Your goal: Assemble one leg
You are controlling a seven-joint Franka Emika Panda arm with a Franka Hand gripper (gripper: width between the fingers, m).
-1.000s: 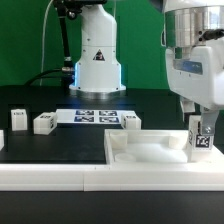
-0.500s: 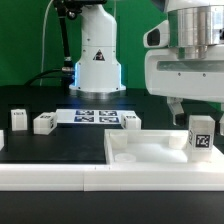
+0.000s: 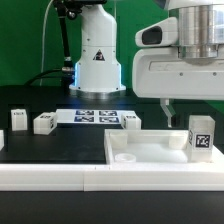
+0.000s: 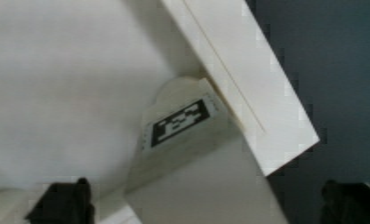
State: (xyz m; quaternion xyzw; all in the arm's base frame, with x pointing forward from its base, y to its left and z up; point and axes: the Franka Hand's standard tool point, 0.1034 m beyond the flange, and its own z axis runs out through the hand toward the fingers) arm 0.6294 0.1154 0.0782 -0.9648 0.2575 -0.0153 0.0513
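- The leg (image 3: 201,137) is being seen standing upright in the right part of the tray (image 3: 150,157), at the exterior view's right, with its black-and-white tag facing the camera.
- The gripper (image 3: 171,109) is being held above the leg and slightly toward the exterior view's left of it; nothing is being touched by it, and the leg is standing free.
- In the wrist view the two fingertips (image 4: 65,200) are being shown as dark shapes at one edge of the picture, spread wide apart, with nothing being held between them; the fingers are released.
- In that view the leg (image 4: 185,130) is lying between the lines of the two fingertips with its near end reaching in between them, just beside the tray's raised wall (image 4: 253,90).
- Only one grey finger (image 3: 166,106) is being made out in the exterior view; the rest of the gripper is being hidden by the arm's large white body (image 3: 185,70), which is cut off at the top and right edges.
- Whether the leg's foot is sitting in a socket cannot be told, since its base is being hidden by the tray's near wall.
- Only in the exterior view are being shown the marker board (image 3: 95,117) on the black table (image 3: 50,145), three small white blocks (image 3: 43,123) beside it, and the robot base (image 3: 96,60) far behind.
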